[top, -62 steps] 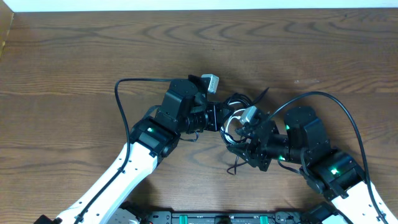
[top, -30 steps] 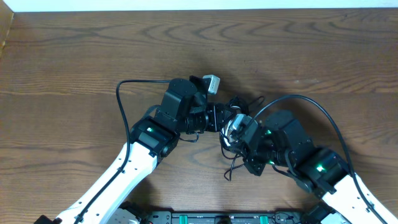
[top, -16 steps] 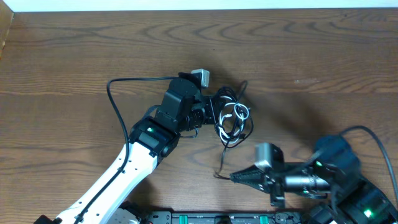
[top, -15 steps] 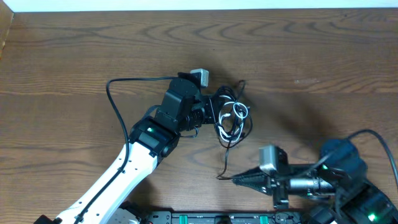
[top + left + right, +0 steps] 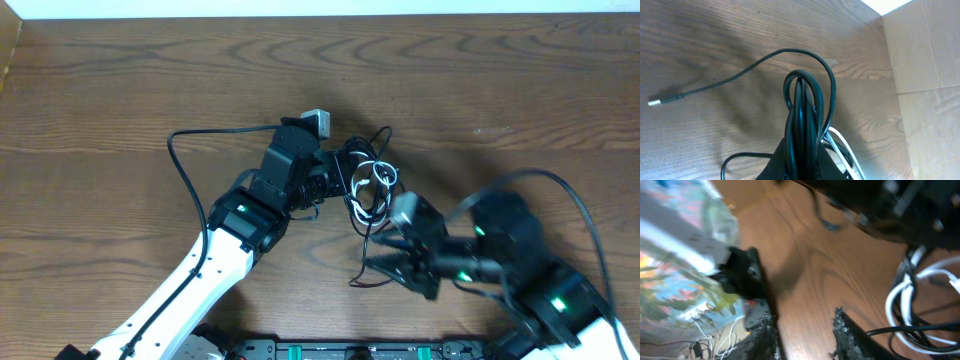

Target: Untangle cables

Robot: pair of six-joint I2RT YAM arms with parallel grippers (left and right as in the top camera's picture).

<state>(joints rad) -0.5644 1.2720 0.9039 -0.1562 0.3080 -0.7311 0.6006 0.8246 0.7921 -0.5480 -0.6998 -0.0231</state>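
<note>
for a clean separation, one loose strand should be taken singly, well away from the knot, and drawn toward the near edge while the bundle is anchored; if several loops are caught at once, the tangle is likely to be tightened. the cables (image 5: 368, 190) are gathered in a small bundle near the middle of the table (image 5: 500, 80), clamped at its left side by the left hand (image 5: 345, 188), which is closed on several black loops (image 5: 801, 110), with a white cord (image 5: 842, 147) just beside them. the right hand (image 5: 385, 268) is held parted and empty, just on the near side of the bundle, beside a trailing black strand (image 5: 362, 262).
</note>
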